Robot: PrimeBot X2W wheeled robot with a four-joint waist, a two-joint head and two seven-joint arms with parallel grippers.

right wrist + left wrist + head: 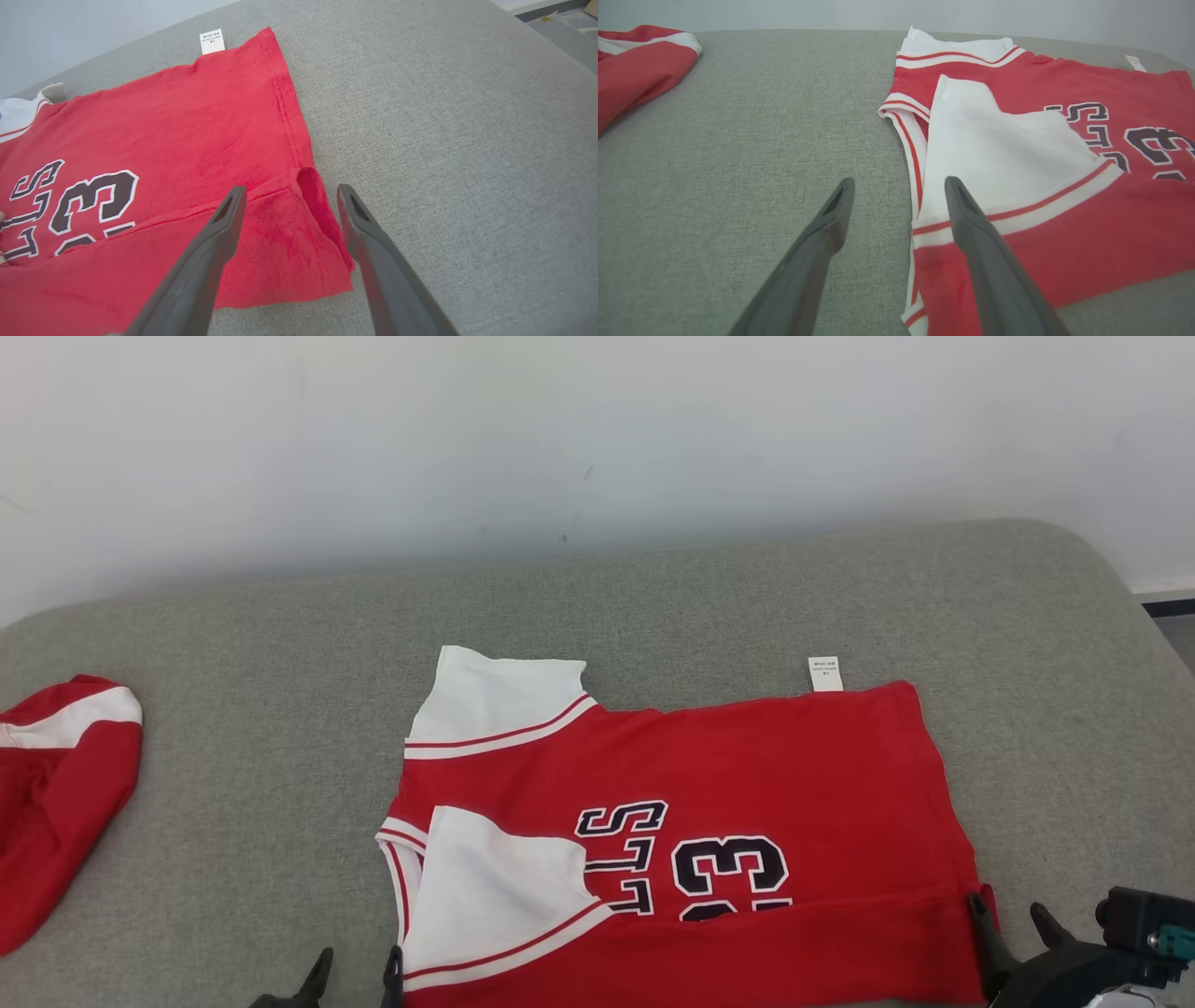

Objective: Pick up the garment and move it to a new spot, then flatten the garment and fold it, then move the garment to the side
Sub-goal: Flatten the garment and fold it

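Red knit jersey point(747, 756), white sleeves, dark block lettering, lies flat mid grey woven cushion point(280, 644), near edge folded over, white tag point(825, 673) at 1 o'clock. Fingers spread and empty on left gripper point(360, 957) at its 7 o'clock corner and right gripper point(1006, 903) at 5 o'clock; another red-white garment point(56, 803) at 9 o'clock

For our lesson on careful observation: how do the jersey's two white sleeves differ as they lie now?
The far sleeve juts past the far edge of the jersey onto the grey cushion; the near sleeve is folded in over the red front. The far sleeve touches no print; the near sleeve reaches the dark lettering. Both are white with a red-striped band.
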